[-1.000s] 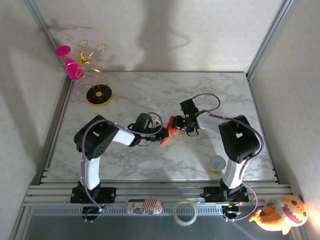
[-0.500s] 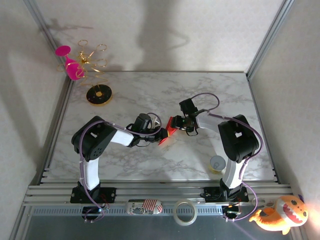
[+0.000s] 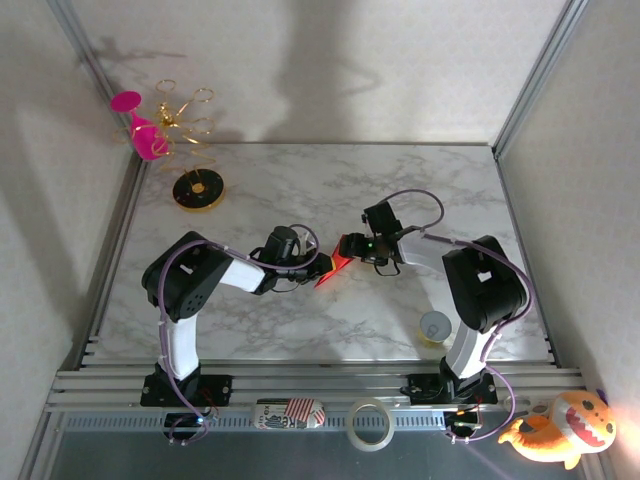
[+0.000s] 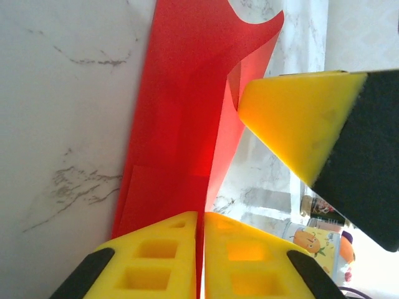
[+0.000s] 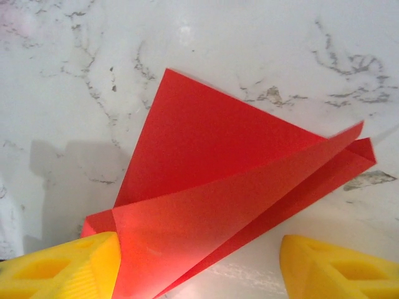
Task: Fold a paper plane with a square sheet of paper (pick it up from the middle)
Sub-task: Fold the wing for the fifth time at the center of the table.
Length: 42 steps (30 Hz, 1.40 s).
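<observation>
sheet (image 5: 237,187) creased to a rough dart, wings seemingly unfinished; left fingers (image 4: 156,261) pinch it, right fingers (image 5: 62,268) spread

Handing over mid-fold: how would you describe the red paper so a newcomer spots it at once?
Look at the middle of the marble table, where the two arms meet. The red paper is there, pinched in the left gripper, the right gripper open around it. It is thin, bright red and folded to a point, unlike the pink wine glass far left.
</observation>
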### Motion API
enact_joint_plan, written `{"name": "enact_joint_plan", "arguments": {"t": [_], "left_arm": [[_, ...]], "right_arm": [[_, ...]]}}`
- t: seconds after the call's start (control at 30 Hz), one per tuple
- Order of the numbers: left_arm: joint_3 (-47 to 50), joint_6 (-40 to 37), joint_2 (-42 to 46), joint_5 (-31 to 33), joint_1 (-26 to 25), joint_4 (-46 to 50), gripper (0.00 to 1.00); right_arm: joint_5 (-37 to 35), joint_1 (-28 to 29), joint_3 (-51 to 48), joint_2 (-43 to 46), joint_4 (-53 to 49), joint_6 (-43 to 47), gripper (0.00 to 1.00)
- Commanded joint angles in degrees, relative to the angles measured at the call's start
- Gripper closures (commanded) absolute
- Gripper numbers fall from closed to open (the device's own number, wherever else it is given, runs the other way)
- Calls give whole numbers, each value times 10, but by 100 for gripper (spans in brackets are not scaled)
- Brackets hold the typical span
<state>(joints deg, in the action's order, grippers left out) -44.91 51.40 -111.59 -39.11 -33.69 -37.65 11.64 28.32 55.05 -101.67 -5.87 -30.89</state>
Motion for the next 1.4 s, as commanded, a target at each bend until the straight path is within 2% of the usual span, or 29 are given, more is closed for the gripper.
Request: {"name": "enact_joint_plan", "arguments": {"t": [0.0,0.37,0.5,0.73,1.03,1.37], "left_arm": [[13,22,-12,-7,7,-30,90],[27,58,-21,-16,13,-70,91],[24,57,-23,-17,13,-69,90],[19,51,-25,-20,13,-60,88],[15,16,-6,-16,14,-26,77],[20,-37,37,-11,20,28,67]], "right_arm": [[57,2,-17,-5,21,14,30],[98,3,-25,-44,22,92,31],[65,10,-6,-67,-10,107,30],[11,20,21,-103,-43,80,30],[-42,27,43,-133,-81,60,31],[-43,30,50,-146,-85,58,31]]}}
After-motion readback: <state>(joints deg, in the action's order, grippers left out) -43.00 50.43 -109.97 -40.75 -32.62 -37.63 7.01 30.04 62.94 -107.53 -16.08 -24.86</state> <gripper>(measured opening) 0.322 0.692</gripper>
